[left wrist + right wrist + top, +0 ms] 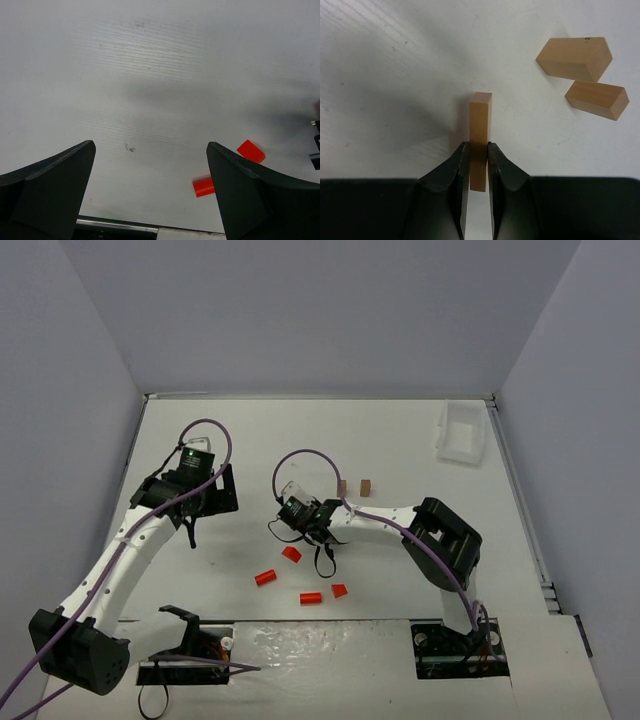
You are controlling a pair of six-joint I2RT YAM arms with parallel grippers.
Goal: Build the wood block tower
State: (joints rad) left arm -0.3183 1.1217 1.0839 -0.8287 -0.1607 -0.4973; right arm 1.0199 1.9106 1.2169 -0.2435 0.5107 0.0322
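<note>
The right claw [478, 150] is pinched narrow on a slim tan wooden block [481, 115], gripping its near end while the far end juts out over the white worktop [395, 75]. Beyond it to the right lie a thick tan wooden block [575, 59] and a smaller tan wooden block [597, 99], close together. The left claw [150, 146] hangs wide open, holding nothing. Beside its right finger are a flat-faced red-orange wooden piece [251, 151] and a rounder red-orange wooden piece [203, 186]. A white rectangular tray [462, 432] sits in the far right corner.

Overhead looks down; close left wrist seemingly shares red blocks [251, 151].
</note>
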